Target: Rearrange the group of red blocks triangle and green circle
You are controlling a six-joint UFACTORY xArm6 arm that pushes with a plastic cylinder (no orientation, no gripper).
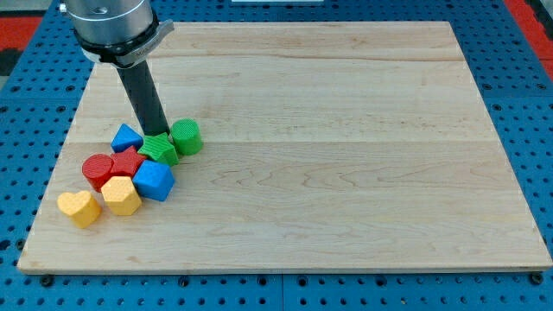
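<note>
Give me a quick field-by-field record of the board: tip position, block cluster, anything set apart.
tip: my tip at the top edge of the cluster, against the green star
green circle: right of the star, touching it
blue triangle: left of the tip
red blocks: red cylinder and red star, side by side
blue block: below the red star
yellow blocks: yellow hexagon, yellow heart at bottom left
board: wooden board

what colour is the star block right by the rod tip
Green: the star block beside my tip, seen in the camera view.
</note>
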